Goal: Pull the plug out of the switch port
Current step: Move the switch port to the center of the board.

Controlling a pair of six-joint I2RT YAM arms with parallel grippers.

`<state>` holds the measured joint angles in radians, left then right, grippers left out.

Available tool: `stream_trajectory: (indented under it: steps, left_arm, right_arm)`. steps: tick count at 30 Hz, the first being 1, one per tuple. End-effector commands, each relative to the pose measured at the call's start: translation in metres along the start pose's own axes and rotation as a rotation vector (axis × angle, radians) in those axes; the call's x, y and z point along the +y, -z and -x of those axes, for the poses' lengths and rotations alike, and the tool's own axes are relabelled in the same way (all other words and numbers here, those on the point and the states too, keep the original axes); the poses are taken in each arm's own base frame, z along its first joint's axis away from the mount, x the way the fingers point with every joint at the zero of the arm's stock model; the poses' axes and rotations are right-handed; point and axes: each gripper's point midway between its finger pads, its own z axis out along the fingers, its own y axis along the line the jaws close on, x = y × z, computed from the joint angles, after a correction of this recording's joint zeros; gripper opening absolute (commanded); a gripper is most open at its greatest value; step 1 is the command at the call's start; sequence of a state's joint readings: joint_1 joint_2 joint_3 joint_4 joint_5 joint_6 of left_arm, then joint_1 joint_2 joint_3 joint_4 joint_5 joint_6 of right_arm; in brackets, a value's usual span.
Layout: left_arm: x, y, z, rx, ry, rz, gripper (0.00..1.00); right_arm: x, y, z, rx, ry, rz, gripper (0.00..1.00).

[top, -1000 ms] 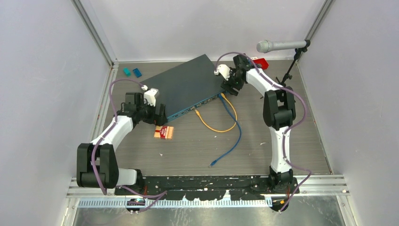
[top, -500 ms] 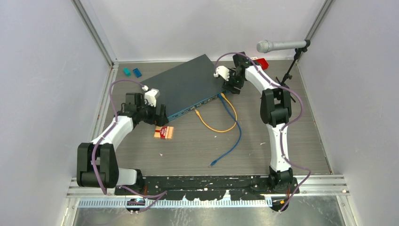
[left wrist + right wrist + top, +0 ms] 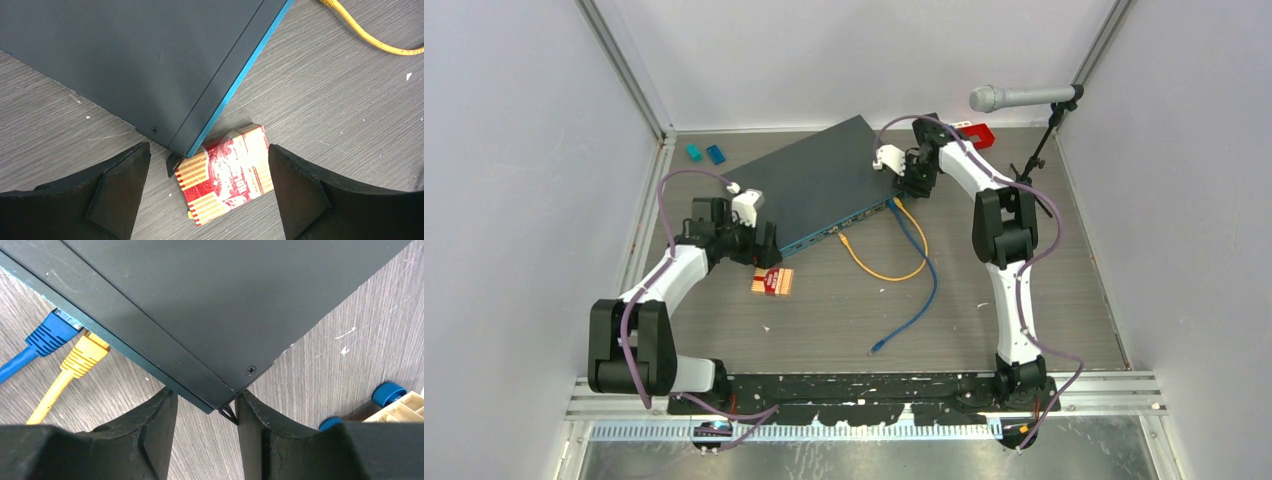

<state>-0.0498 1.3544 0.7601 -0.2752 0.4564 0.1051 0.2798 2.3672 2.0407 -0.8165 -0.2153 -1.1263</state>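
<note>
**Visitor:** Where does the switch sit?

**Inspector:** The switch (image 3: pixel 819 185) lies flat and askew on the table (image 3: pixel 984 320), well away from the arm bases. Its blue front edge faces the near right.

**Visitor:** And the plugs?

**Inspector:** Two are seated in that front edge, side by side close to the right-hand corner: a blue plug (image 3: pixel 50 332) and a yellow plug (image 3: pixel 86 356). Neither is out and neither is held. (The task wording does not tell me which one is meant.)

**Visitor:** The arms?

**Inspector:** The right gripper (image 3: pixel 206 392) has its fingers drawn close onto the right corner, one against the front edge and one against the side. I judge it to be pinched there, bracing the box. The left gripper (image 3: pixel 207 155) stands at the near left corner with its fingers wide apart and the corner between them, gripping nothing. A red-and-yellow packet (image 3: pixel 227 177) lies just beside that corner.

**Visitor:** How far along, then?

**Inspector:** Early, in my judgement. The bracing looks half done, with one corner pinched and the other only straddled. Taking hold of a plug, freeing its latch and drawing it straight out of the port all remain.
</note>
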Motion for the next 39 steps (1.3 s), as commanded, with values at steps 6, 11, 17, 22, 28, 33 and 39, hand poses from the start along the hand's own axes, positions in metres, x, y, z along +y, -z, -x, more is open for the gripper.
stream_trajectory:
  steps: [6,11,17,22,28,33,39]
  left_arm:
    - [0.001,0.008,-0.002,0.027,-0.033,0.015,0.88]
    - [0.010,0.018,-0.006,0.064,-0.054,0.081,0.89]
    - [0.000,0.008,-0.014,0.070,-0.091,0.008,0.90]
    - [-0.003,-0.007,-0.006,0.092,-0.093,-0.028,0.90]
    - [-0.021,-0.020,-0.014,0.134,-0.086,-0.097,0.86]
    - [-0.038,-0.015,-0.024,0.152,-0.114,-0.154,0.78]
    - [-0.043,-0.001,-0.034,0.162,-0.159,-0.166,0.77]
  right_arm:
    - [0.044,0.026,0.027,-0.065,-0.043,0.108,0.42]
    - [0.052,0.023,0.024,-0.045,-0.063,0.110,0.36]
    - [0.059,0.021,0.021,-0.039,-0.088,0.121,0.33]
    - [0.060,0.019,0.021,-0.033,-0.098,0.118,0.33]
    - [0.063,0.020,0.022,-0.037,-0.113,0.127,0.31]
    - [0.087,0.020,0.024,-0.032,-0.099,0.176,0.25]
    - [0.118,0.027,0.026,-0.036,-0.071,0.220,0.15]
